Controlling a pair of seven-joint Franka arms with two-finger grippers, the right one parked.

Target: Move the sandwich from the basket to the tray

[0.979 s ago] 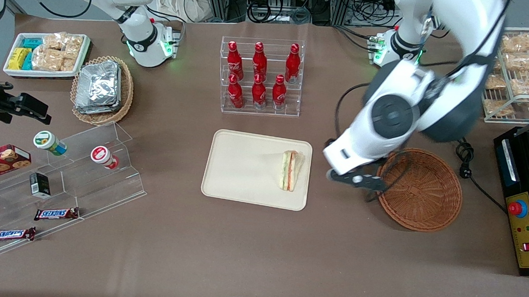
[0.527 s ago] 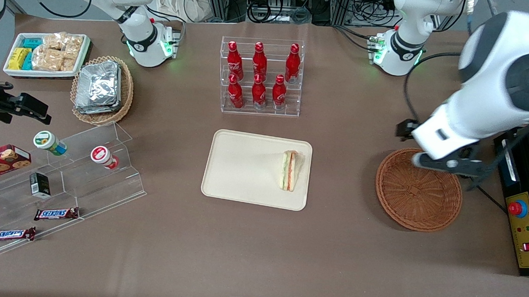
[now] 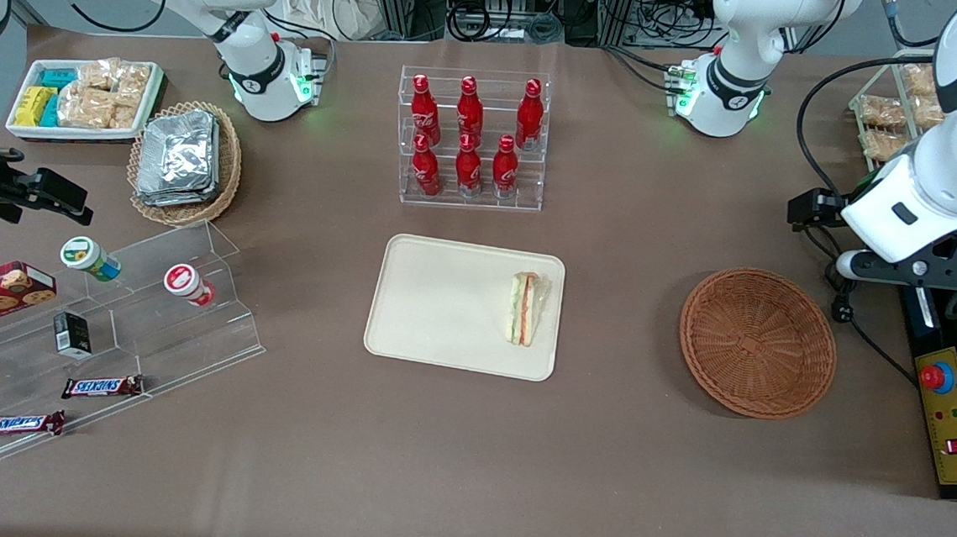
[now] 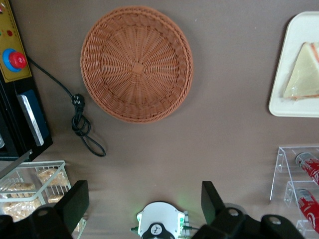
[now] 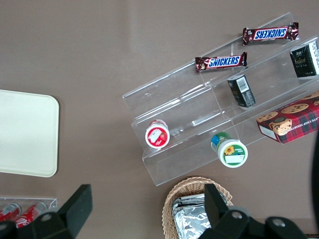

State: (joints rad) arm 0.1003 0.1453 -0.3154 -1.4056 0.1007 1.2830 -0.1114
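The sandwich [image 3: 524, 309] lies on the cream tray [image 3: 434, 299], by the tray's edge nearest the basket. It also shows in the left wrist view [image 4: 304, 74] on the tray [image 4: 299, 27]. The reddish-brown wicker basket [image 3: 758, 343] is empty, as the wrist view [image 4: 137, 63] also shows. My gripper [image 3: 908, 269] is high above the table, past the basket toward the working arm's end and farther from the front camera. Its fingers [image 4: 75, 204] stand wide apart with nothing between them.
A clear rack of red bottles [image 3: 471, 137] stands farther from the front camera than the tray. A black machine with a red button [image 3: 956, 369] and a coiled cable [image 3: 842, 307] lie beside the basket. A wire rack of snack packets [image 3: 885, 120] stands near the working arm's base [image 3: 722, 92].
My gripper has swung from between the tray and the basket, over the basket, toward the working arm's end of the table, and risen. The sandwich stays on the tray.
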